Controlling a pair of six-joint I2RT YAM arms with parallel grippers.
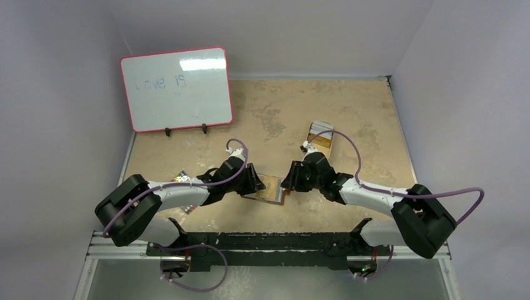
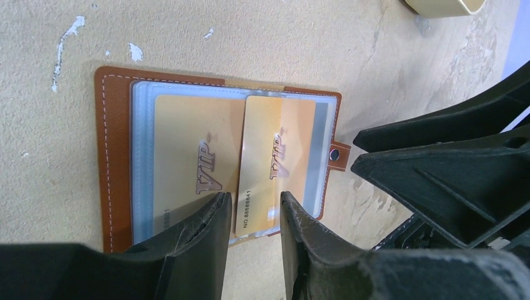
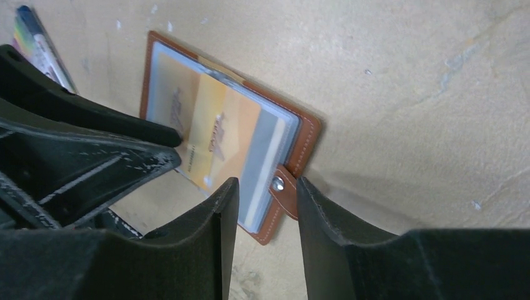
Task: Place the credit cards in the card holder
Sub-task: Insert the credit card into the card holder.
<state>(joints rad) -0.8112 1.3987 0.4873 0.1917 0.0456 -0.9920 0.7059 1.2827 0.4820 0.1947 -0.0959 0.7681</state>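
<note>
Between the fingers of the left pincer point(image 2: 253, 203), which stand apart with a modest gap, shows the near end of a gold card point(image 2: 269, 144). The pincer is open, and I cannot tell if its tips press on the card. This card lies on the right half of the card holder point(image 2: 115, 156), over the edge of another gold card point(image 2: 187, 150) that sits under the clear sleeve point(image 2: 142, 156) of the left half. The pictures do not show whether the first one is already inside a sleeve or only on top of it. I judge it is not fully seated.

At the right side of the holder is the right pincer point(image 3: 267, 182), open too, with its fingers on both sides of the snap tab point(image 3: 279, 185) and gripping nothing. The holder lies open and flat on the table point(image 1: 350, 112), at the near middle, between both arms.

So the task seems partly done: one card is stored, and one is on the way in. More remains, I think. At the near left, by the left arm, a colourful pack of pens lies on the table, partly hidden. Farther away and to the right stands a tan tin point(image 1: 320, 136), and I cannot read what is in it. A whiteboard point(image 1: 177, 89) leans at the far left.
</note>
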